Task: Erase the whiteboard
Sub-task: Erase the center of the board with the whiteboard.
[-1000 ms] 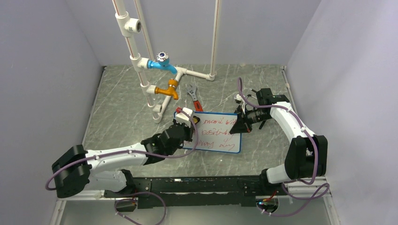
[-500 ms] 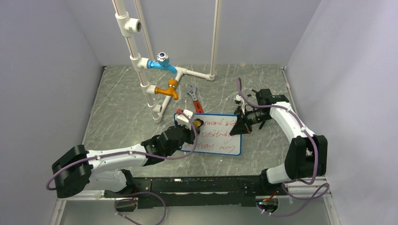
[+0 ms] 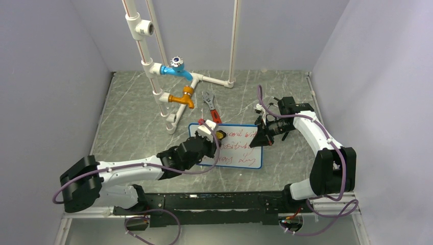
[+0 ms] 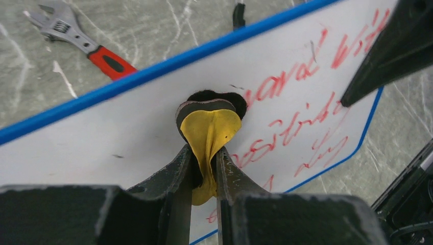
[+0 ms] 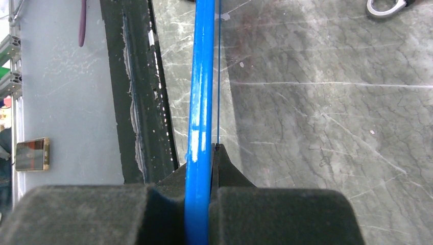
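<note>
whiteboard (image 3: pixel 240 154) lengthwise left-right, right claw (image 5: pixel 212 153) pinching its edge, left claw (image 4: pixel 204 155) gripping yellow cloth (image 4: pixel 209 127)

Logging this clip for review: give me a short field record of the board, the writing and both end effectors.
board: whiteboard, blue frame
left end effector: shut on a yellow eraser, pressed to the board face
right end effector: shut on the board's right edge
writing: red lines on the right part; left part blank
task state: unfinished
nearby: wrench, red handle, beyond the board
</note>
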Tool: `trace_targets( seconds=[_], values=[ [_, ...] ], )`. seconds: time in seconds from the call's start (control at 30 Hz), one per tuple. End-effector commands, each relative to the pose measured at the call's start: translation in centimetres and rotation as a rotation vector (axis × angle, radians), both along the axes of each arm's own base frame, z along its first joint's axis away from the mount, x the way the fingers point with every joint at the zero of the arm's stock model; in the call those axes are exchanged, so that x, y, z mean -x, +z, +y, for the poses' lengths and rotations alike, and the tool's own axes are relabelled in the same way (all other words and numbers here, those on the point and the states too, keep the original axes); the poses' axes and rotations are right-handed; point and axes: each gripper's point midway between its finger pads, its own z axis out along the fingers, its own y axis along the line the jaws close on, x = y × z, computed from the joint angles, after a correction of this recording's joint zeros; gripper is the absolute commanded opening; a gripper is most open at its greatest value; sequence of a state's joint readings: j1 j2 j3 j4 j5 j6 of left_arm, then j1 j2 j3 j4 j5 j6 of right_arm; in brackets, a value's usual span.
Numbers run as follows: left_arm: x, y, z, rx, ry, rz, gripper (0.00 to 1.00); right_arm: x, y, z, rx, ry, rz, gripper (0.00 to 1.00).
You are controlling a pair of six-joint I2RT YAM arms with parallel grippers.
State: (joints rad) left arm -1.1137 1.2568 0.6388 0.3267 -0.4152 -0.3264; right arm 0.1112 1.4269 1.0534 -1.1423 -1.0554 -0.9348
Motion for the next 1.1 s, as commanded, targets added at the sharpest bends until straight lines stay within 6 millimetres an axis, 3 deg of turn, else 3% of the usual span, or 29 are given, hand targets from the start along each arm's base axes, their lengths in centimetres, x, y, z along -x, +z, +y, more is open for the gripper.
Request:
trace_targets(
  seconds=[0.0, 0.13, 0.27, 0.53, 0.83, 0.93, 1.07],
  values=[
    [-2.8, 1.7, 4.1, 0.022, 0.143, -0.044, 0.00, 1.6, 0.7, 0.5, -0.024, 0.048, 0.014, 0.00],
    [-3.1, 1.5, 6.1, 0.043, 0.168, -0.032, 0.00, 1.6, 0.6, 0.5, -0.022, 0.047, 0.013, 0.00],
    [-2.5, 1.1, 6.7, 0.063, 0.162, -0.010, 0.00, 1.6, 0.6, 0.5, -0.021, 0.047, 0.017, 0.00],
    [-1.4, 0.5, 4.0, 0.113, 0.060, 0.035, 0.00, 1.6, 0.6, 0.5, -0.022, 0.046, 0.018, 0.00],
    [-0.4, 0.9, -0.9, 0.073, -0.017, 0.011, 0.00, 1.6, 0.5, 0.5, -0.020, 0.047, 0.019, 0.00],
    [-0.7, 0.7, -0.9, 0.065, 0.003, 0.007, 0.00, 1.6, 0.6, 0.5, -0.020, 0.047, 0.017, 0.00],
    [-1.6, 1.3, 0.6, 0.058, 0.068, -0.027, 0.00, 1.6, 0.6, 0.5, -0.022, 0.048, 0.016, 0.00]
  ],
)
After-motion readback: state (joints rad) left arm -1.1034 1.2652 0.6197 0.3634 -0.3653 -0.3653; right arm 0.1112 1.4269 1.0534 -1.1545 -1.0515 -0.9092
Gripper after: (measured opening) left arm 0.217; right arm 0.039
